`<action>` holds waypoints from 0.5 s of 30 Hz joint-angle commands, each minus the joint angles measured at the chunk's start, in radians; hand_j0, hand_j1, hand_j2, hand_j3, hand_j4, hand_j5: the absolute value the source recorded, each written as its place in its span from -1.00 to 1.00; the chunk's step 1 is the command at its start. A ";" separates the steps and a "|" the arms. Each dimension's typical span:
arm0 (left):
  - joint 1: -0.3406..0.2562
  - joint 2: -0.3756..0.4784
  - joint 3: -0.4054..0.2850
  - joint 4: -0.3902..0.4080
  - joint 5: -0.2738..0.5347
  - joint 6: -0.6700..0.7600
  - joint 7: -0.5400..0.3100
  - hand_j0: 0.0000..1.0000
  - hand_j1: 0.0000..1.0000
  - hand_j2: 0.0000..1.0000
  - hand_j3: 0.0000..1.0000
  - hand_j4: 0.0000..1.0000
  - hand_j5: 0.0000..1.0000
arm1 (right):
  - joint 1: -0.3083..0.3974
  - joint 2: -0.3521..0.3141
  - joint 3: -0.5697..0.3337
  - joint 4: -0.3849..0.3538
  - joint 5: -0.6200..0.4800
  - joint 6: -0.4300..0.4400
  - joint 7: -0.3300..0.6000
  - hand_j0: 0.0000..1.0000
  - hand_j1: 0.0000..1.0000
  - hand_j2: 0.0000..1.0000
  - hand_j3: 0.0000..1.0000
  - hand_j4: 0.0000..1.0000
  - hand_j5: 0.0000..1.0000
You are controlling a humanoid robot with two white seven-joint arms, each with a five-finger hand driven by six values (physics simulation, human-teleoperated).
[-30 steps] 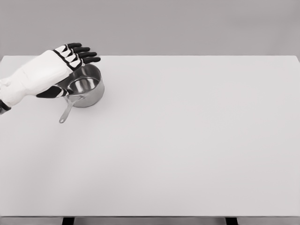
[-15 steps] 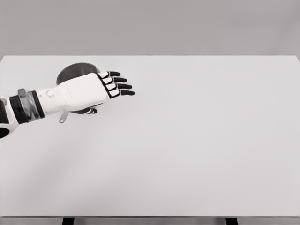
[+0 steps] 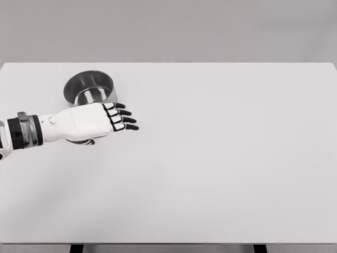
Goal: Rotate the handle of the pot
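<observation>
Robot hand: left robot hand [image 3: 92, 121] is reaching in from the left edge, lying flat with its fingers [image 3: 122, 119] stretched out and holding nothing.
Pot: steel pot [image 3: 89, 88] is sitting upright at the far left of the white tabletop [image 3: 221, 158], just behind the robot hand.
Handle: lying hidden under the robot hand, so its direction is not showing.
</observation>
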 commanded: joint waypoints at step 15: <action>-0.041 0.025 0.006 0.000 -0.096 0.002 0.001 1.00 1.00 1.00 1.00 1.00 1.00 | 0.000 0.000 0.000 0.000 0.000 0.000 0.000 1.00 1.00 1.00 1.00 1.00 1.00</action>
